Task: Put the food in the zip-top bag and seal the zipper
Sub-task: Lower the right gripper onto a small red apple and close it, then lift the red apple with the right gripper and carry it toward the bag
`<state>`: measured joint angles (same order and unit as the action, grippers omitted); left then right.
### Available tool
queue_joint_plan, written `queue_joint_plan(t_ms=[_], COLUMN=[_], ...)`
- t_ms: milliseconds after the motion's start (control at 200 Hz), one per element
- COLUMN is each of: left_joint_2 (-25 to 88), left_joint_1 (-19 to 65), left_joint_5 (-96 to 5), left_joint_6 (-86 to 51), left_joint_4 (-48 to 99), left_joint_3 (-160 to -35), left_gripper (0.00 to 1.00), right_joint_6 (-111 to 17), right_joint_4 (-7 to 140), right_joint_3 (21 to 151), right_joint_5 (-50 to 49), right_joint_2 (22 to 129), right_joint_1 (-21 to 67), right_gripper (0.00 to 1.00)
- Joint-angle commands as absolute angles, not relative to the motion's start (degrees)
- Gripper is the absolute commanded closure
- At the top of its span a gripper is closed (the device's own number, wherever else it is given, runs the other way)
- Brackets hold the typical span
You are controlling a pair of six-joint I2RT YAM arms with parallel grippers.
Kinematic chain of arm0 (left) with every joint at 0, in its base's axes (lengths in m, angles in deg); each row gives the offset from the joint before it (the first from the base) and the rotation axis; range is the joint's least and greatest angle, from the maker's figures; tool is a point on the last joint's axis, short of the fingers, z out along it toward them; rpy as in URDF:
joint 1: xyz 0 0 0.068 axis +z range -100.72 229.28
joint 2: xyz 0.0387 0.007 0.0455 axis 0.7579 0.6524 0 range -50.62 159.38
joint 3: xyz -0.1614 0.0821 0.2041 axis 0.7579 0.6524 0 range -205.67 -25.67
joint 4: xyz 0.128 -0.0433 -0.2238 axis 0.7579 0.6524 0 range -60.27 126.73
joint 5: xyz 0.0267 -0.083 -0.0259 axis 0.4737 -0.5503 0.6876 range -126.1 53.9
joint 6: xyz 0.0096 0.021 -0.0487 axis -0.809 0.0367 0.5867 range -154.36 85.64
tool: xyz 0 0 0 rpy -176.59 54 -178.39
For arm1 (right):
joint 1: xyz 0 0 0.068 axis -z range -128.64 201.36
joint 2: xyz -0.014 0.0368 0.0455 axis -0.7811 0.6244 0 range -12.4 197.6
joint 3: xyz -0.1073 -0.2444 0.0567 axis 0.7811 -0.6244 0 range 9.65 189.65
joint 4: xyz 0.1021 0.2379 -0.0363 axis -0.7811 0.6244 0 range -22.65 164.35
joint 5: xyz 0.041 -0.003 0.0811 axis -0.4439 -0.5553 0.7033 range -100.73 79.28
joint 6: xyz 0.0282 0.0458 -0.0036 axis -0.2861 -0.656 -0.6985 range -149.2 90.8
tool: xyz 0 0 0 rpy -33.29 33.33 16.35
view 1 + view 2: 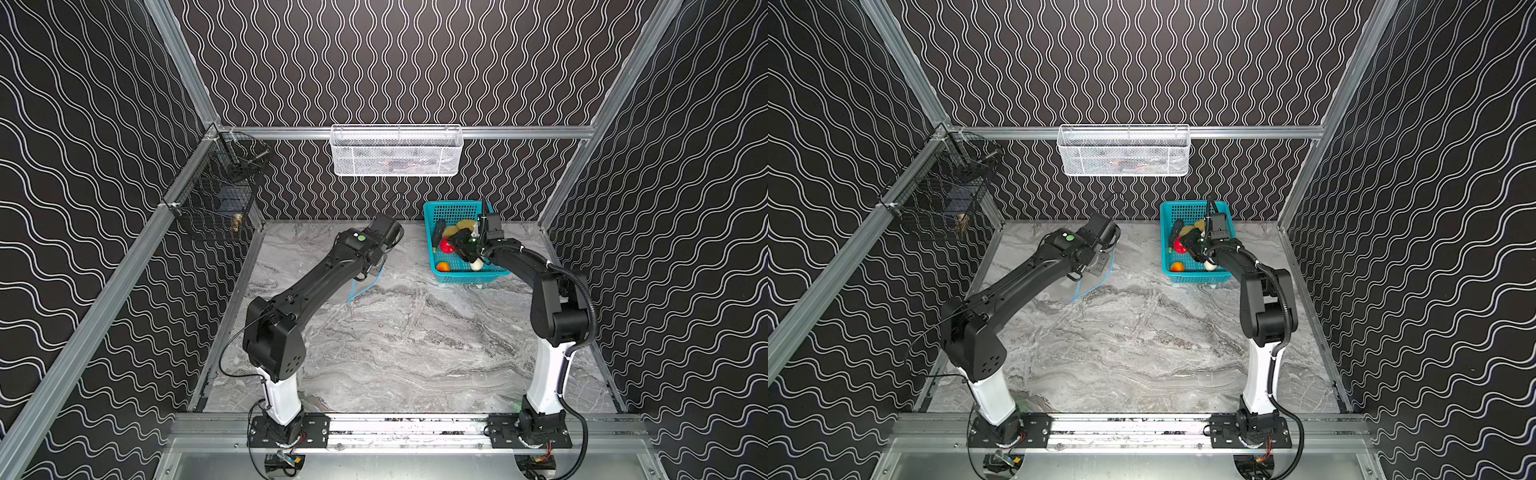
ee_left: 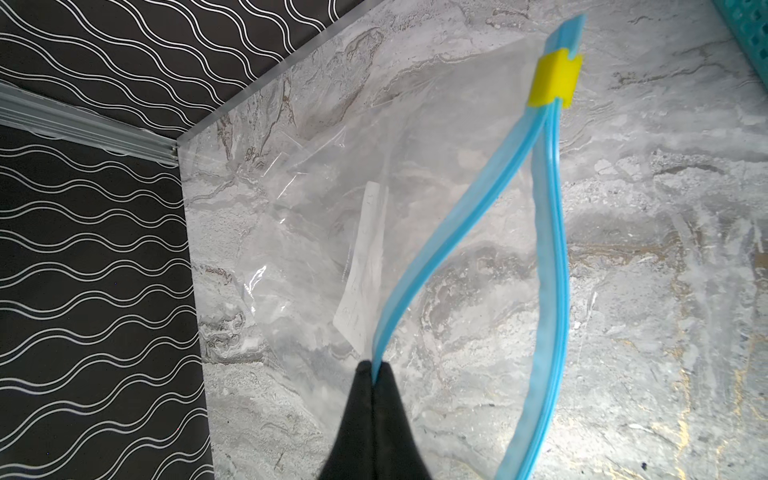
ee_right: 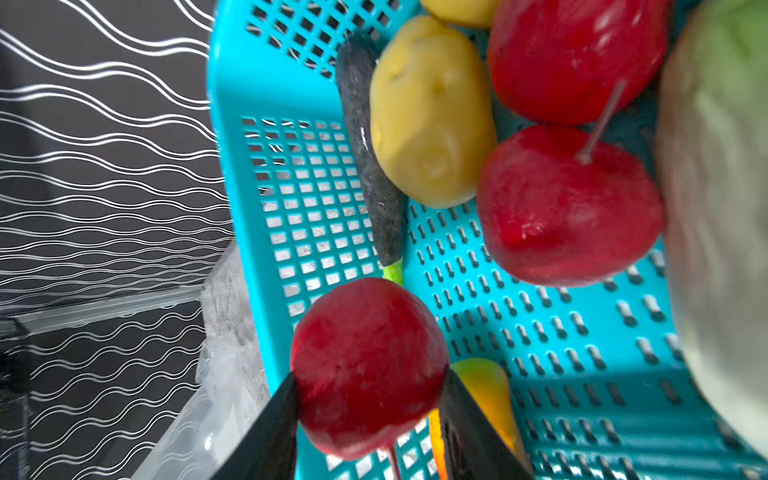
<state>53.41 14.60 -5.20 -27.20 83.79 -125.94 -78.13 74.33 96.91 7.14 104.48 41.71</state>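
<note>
My left gripper (image 2: pixel 376 369) is shut on the light-blue zipper (image 2: pixel 453 237) of the transparent zip-top bag (image 2: pixel 316 232), pinching one lip so that the mouth gapes. The yellow slider (image 2: pixel 555 81) sits at the far end. My right gripper (image 3: pixel 370 380) is shut on a red apple (image 3: pixel 368 357) over the teal basket (image 3: pixel 316 232). The rest of the food lies in the basket: two more apples (image 3: pixel 569 208), a potato (image 3: pixel 432 120), a dark cucumber (image 3: pixel 370 158), a pale green vegetable (image 3: pixel 723 199) and an orange-yellow piece (image 3: pixel 486 390). In a top view the held apple (image 1: pixel 446 246) shows red.
The teal basket (image 1: pixel 467 275) stands at the back right of the marble table. A white mesh basket (image 1: pixel 397 151) hangs on the back rail and a black wire basket (image 1: pixel 216 199) on the left rail. The bag's blue edge (image 1: pixel 1096 286) lies below the left wrist.
</note>
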Motion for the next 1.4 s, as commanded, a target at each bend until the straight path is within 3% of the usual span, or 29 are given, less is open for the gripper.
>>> queue_joint_plan(t_ms=[0, 811, 1391], left_joint_2=[52.21, 50.50, 52.79], left_joint_1=[15.15, 17.90, 17.77], left_joint_5=[-5.77, -11.85, -13.39], left_joint_6=[-27.67, -27.42, -27.68], left_joint_4=[83.09, 82.30, 82.86], left_joint_3=[-125.80, -123.89, -124.86], left_gripper=[1.00, 1.00, 1.00], right_joint_6=[-79.96, -90.04, -87.31], right_joint_4=[69.02, 49.54, 49.15], right_joint_3=[95.49, 77.94, 72.54], right_joint_5=[8.47, 16.56, 16.26], right_joint_2=[102.72, 90.16, 83.73], right_joint_1=[41.69, 41.78, 39.03], right_gripper=[0.59, 0.61, 0.65])
